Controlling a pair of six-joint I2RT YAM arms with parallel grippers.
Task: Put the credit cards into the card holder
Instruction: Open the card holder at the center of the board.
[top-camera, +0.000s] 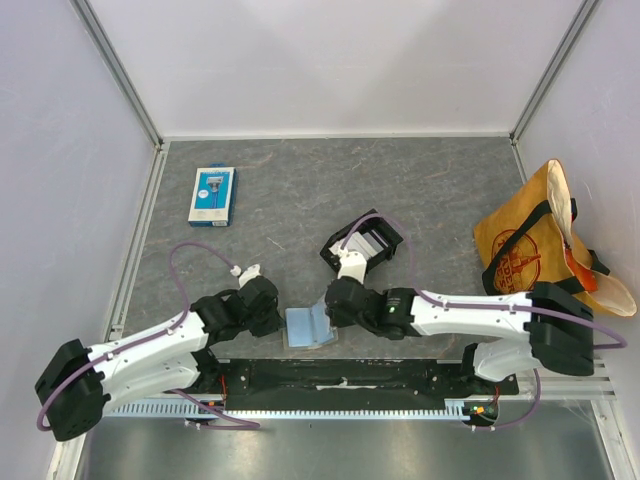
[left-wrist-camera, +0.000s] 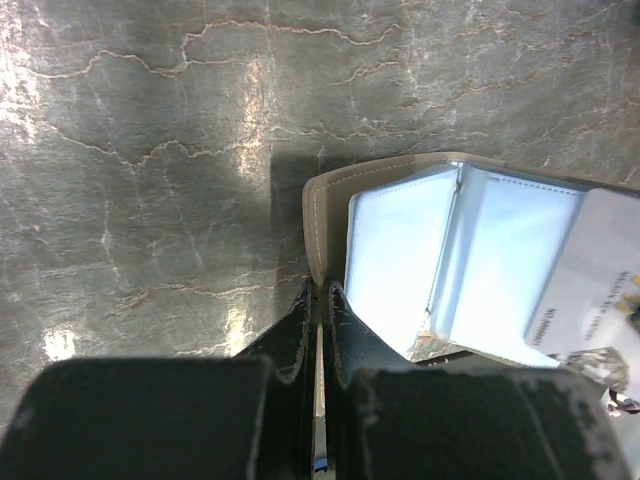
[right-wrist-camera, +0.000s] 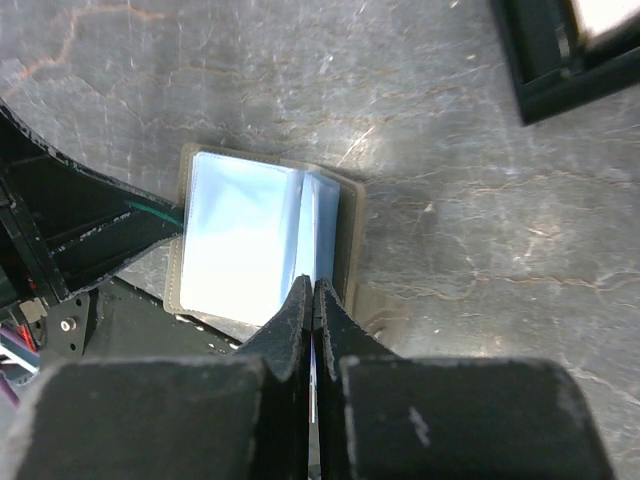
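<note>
The card holder (top-camera: 308, 328) lies open near the table's front edge, tan outside with pale blue clear pockets (left-wrist-camera: 400, 250). My left gripper (left-wrist-camera: 320, 290) is shut on the edge of its left cover. A white credit card (left-wrist-camera: 588, 285) with printed numbers is tilted over the holder's right side. My right gripper (right-wrist-camera: 314, 285) is shut on this card, seen edge-on as a thin line between its fingers, just above the holder's fold (right-wrist-camera: 318, 215). More credit cards (top-camera: 366, 242) lie in a black tray behind the holder.
The black tray (top-camera: 340, 236) stands right behind the right gripper (top-camera: 334, 304). A blue-and-white retail pack (top-camera: 212, 195) lies at the back left. A tan bag (top-camera: 535, 245) with black straps sits at the right wall. The left gripper (top-camera: 277, 320) is at the holder's left.
</note>
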